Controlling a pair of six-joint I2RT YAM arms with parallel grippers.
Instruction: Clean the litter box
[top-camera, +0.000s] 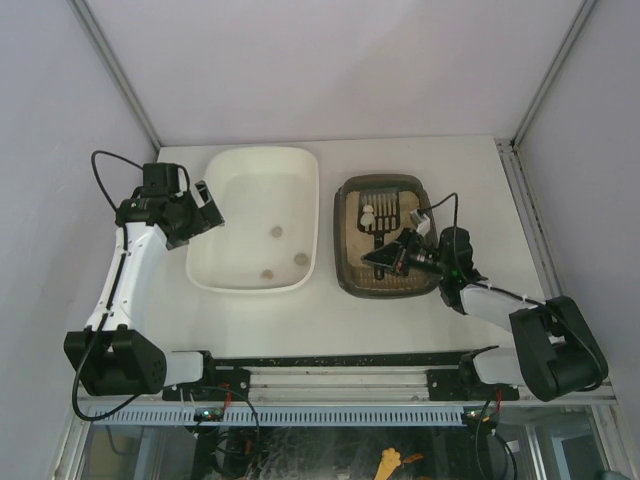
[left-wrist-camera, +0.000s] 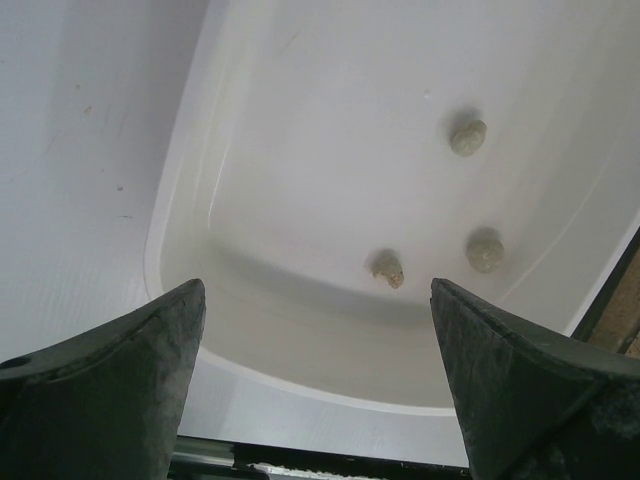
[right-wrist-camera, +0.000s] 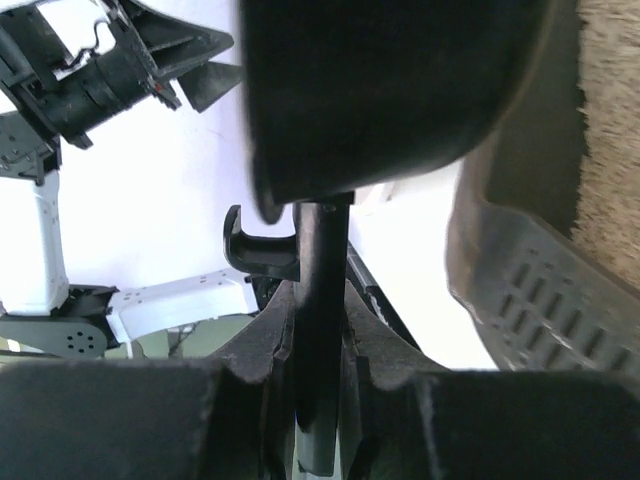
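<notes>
Seen from above, the litter box (top-camera: 340, 250) sits on the right half of the white table (top-camera: 480, 180). It lies parallel to a larger white tub (top-camera: 300, 165) on its left, with a narrow strip of bare tabletop between the two rims. The right gripper (top-camera: 392, 256) reaches over the box's near end, clamped on the handle of a black slotted scoop (top-camera: 383, 205). The scoop's head lies toward the far wall and carries a pale clump (top-camera: 367, 214). The left gripper (top-camera: 205, 208) hovers at the tub's left rim, with open table beyond it.

From the left wrist, the fingers (left-wrist-camera: 120, 390) are spread wide and hold nothing, above a rounded corner of the tub (left-wrist-camera: 170, 220). Three clumps (left-wrist-camera: 485, 251) lie apart on its floor.

From the right wrist, the right gripper (right-wrist-camera: 320, 350) has its jaws pinched tight on the scoop's (right-wrist-camera: 390, 90) thin handle. The litter box's ribbed wall (right-wrist-camera: 530, 280) and sandy litter (right-wrist-camera: 605, 130) are close on the right.
</notes>
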